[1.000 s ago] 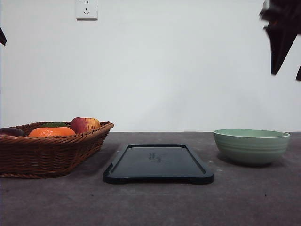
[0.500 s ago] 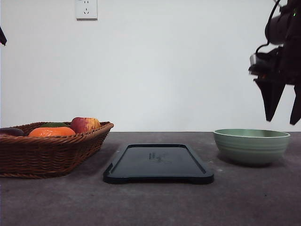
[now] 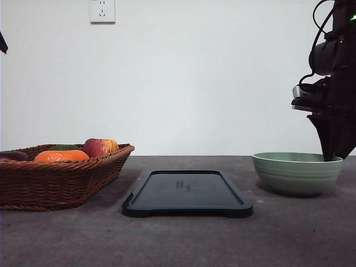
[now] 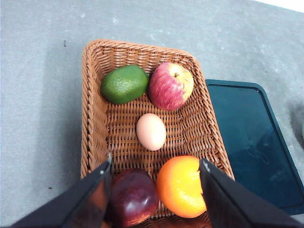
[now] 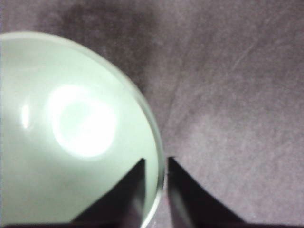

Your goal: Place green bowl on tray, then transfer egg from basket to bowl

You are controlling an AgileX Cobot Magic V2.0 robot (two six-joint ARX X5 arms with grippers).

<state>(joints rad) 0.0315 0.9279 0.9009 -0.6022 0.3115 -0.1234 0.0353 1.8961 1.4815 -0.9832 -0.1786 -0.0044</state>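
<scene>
Black fingers of the right gripper [image 5: 156, 190] straddle the green bowl's [image 3: 297, 172] rim, narrowly parted, one inside, one outside. From the bowl, the tray [image 3: 187, 194] lies at nine o'clock, beyond it the basket [image 3: 58, 175], egg [image 4: 151, 131] inside.

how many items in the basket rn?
5 in the basket: avocado-like green fruit, apple, egg in the middle, orange fruit, dark purple fruit. None look hidden.
</scene>
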